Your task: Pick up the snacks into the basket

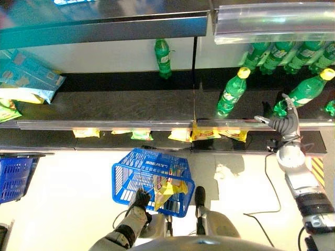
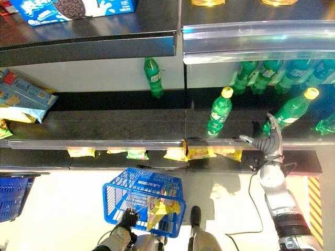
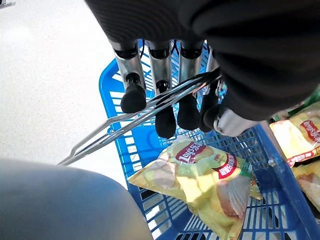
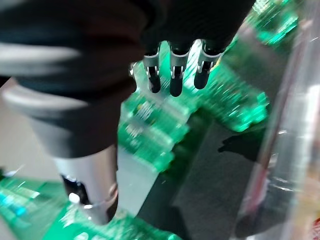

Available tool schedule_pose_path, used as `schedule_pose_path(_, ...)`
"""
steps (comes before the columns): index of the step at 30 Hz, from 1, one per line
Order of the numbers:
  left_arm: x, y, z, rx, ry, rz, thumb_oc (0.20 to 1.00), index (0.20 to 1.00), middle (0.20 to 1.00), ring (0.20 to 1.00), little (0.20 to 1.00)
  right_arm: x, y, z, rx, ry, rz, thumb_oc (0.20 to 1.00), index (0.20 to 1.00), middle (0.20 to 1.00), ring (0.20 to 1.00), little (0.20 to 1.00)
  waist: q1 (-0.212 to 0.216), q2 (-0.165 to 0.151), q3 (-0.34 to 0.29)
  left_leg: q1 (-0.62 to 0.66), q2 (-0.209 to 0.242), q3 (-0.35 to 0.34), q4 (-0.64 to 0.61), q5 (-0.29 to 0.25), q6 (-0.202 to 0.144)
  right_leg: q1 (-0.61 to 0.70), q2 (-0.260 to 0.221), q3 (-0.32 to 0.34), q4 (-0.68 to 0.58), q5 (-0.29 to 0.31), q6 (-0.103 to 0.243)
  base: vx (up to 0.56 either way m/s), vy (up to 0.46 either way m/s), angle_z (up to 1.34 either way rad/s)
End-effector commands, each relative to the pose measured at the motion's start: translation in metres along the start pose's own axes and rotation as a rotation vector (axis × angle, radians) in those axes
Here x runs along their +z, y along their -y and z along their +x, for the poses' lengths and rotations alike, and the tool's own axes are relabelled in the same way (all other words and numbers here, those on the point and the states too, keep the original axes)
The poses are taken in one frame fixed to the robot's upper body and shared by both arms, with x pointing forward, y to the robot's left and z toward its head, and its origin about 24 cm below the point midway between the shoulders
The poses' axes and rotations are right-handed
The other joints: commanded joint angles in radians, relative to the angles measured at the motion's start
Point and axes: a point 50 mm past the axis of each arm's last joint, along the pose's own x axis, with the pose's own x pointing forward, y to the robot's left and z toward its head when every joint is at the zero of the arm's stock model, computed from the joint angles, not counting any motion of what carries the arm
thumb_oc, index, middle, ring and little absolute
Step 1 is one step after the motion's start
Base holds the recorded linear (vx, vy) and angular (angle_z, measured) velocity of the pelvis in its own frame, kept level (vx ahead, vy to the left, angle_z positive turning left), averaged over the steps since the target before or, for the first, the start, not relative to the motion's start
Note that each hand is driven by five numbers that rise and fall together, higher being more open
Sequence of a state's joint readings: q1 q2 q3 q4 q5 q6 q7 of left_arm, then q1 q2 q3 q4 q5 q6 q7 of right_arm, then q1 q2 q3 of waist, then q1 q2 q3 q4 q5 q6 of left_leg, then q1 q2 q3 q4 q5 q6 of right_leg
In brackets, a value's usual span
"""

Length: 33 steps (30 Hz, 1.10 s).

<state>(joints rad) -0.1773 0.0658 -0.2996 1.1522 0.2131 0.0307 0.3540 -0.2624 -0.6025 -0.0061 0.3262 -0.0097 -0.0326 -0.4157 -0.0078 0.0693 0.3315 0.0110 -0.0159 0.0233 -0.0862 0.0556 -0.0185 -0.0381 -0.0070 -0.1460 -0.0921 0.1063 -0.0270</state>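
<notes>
We are seeing the left hand (image 3: 170, 95) curling round the wire handle (image 3: 125, 125) of the blue basket (image 1: 125, 180), one yellow snack bag (image 3: 205, 185) already inside. More snack bags (image 1: 205, 133) are waiting on the low shelf (image 1: 157, 142). Further up, the right hand (image 1: 282, 121) is hovering empty, fingers relaxed, by green bottles (image 1: 231, 93). Pale shop floor (image 1: 63, 198) below.

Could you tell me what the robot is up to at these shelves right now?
It is shopping for snacks. Its left hand is curled round the wire handle of a blue basket, which already holds a yellow chip bag. Its right hand, fingers relaxed and empty, is raised at the shelf of green bottles. More yellow snack bags lie on the lower shelf.
</notes>
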Motion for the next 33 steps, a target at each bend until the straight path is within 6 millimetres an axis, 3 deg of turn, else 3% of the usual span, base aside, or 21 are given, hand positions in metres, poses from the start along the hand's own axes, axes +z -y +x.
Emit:
schedule_pose_path(1,-0.045,0.005,-0.010,-0.028,-0.122,0.098,0.200,0.200,0.200,0.200,0.200,0.014,0.019,0.019,-0.064,0.054,-0.019,1.000,1.000,1.000,1.000,1.000,0.023,-0.055,-0.070,-0.078,0.036,-0.041,-0.001,0.023,-0.038,-0.002,-0.089,0.047,0.007,-0.048,0.145,0.00,0.000,0.00)
schedule_pose_path(8,-0.049,0.006,-0.011,-0.024,-0.140,0.073,0.200,0.200,0.200,0.200,0.200,0.013,0.023,0.045,-0.114,-0.034,0.008,1.000,1.000,1.000,1.000,1.000,0.041,-0.054,-0.058,-0.101,0.027,-0.041,-0.001,0.024,-0.036,-0.030,-0.097,0.053,0.005,-0.033,0.152,-0.01,0.025,-0.02)
schedule_pose_path(13,-0.048,0.006,-0.011,-0.012,-0.147,0.047,0.200,0.200,0.200,0.200,0.200,0.017,0.025,0.046,-0.153,-0.026,0.042,1.000,1.000,1.000,1.000,1.000,0.040,-0.043,-0.054,-0.108,0.020,-0.037,-0.001,0.022,-0.035,-0.042,-0.101,0.058,0.005,-0.031,0.154,0.00,0.011,-0.01)
schedule_pose_path(19,-0.046,0.009,-0.012,-0.011,-0.144,0.026,0.200,0.200,0.200,0.200,0.200,0.019,0.012,0.032,-0.095,0.005,0.120,1.000,1.000,1.000,1.000,1.000,0.035,-0.024,-0.055,-0.109,0.009,-0.038,-0.001,0.016,-0.031,-0.048,-0.108,0.066,0.005,-0.030,0.156,0.01,0.014,-0.01)
schedule_pose_path(21,-0.042,0.009,-0.011,-0.010,-0.124,0.026,0.200,0.200,0.200,0.200,0.200,0.015,-0.004,0.015,0.041,0.017,0.144,1.000,1.000,1.000,1.000,1.000,0.030,-0.018,-0.053,-0.108,0.007,-0.040,-0.001,0.016,-0.030,-0.050,-0.111,0.066,0.005,-0.031,0.156,0.00,0.000,0.00)
schedule_pose_path(26,-0.038,0.010,-0.011,-0.018,-0.105,0.026,0.200,0.200,0.200,0.200,0.200,-0.007,-0.033,-0.017,0.182,-0.054,0.156,1.000,1.000,1.000,1.000,1.000,0.023,-0.011,-0.050,-0.104,0.005,-0.044,-0.001,0.015,-0.029,-0.042,-0.113,0.062,0.005,-0.037,0.155,0.00,0.000,0.00)
schedule_pose_path(33,-0.032,0.008,-0.009,-0.005,-0.078,0.041,0.200,0.200,0.200,0.200,0.200,-0.001,-0.066,-0.032,0.300,-0.050,0.202,1.000,1.000,1.000,1.000,1.000,0.026,-0.001,-0.043,-0.102,0.004,-0.045,-0.001,0.015,-0.030,-0.040,-0.117,0.057,0.005,-0.038,0.158,0.00,0.000,0.00)
